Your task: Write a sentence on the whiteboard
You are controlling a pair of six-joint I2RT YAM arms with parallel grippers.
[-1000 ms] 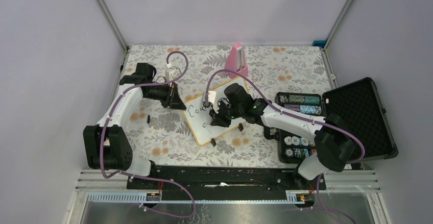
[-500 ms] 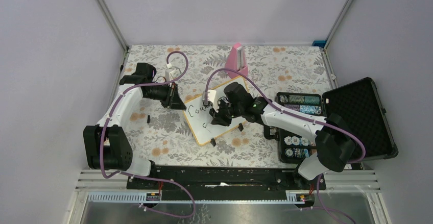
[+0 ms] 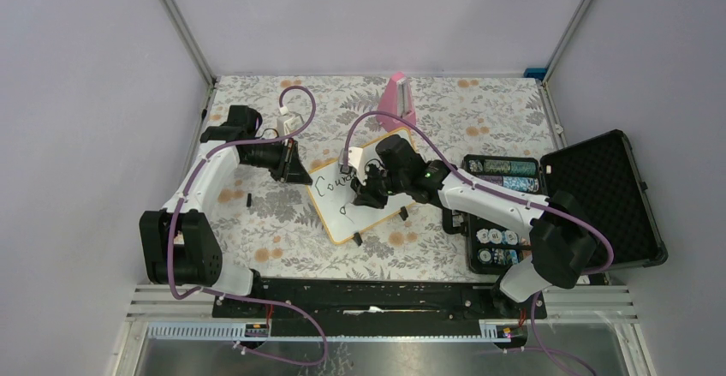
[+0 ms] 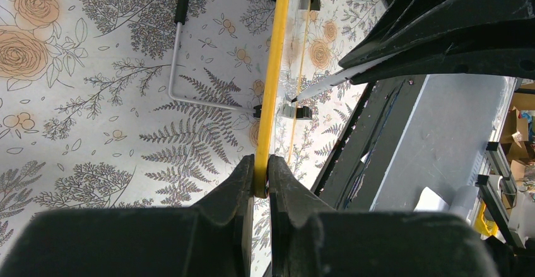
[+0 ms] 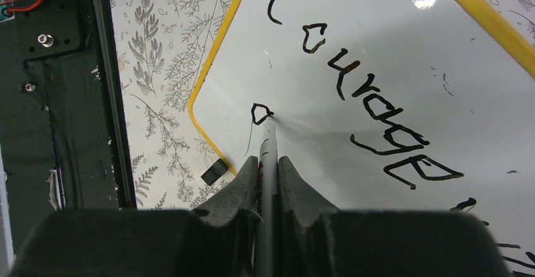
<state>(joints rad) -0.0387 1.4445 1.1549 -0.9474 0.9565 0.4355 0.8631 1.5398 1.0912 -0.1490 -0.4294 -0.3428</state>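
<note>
The whiteboard (image 3: 336, 222) with its yellow rim stands tilted on the flowered cloth, mid-table. My left gripper (image 3: 300, 173) is shut on the board's left rim (image 4: 275, 69), and its jaws pinch the yellow edge (image 4: 261, 177). My right gripper (image 5: 268, 163) is shut on a grey marker (image 5: 269, 143). The marker tip touches the board beside a small black loop (image 5: 260, 113) that begins the lower line. The sentence (image 5: 372, 110) reads "Courage" in black, with more strokes cut off at the lower right. In the top view my right gripper (image 3: 363, 196) hides part of the writing.
An open black case (image 3: 604, 192) with rows of chips lies to the right of the board. A pink object (image 3: 398, 98) stands behind the board. Small black feet (image 3: 357, 240) sit at the board's near edge. A wire stand (image 4: 176, 56) lies on the cloth behind the board.
My right gripper and the marker have crept slightly up and left across the board, closing a small loop on the lower line. The left gripper and the board have not moved.
</note>
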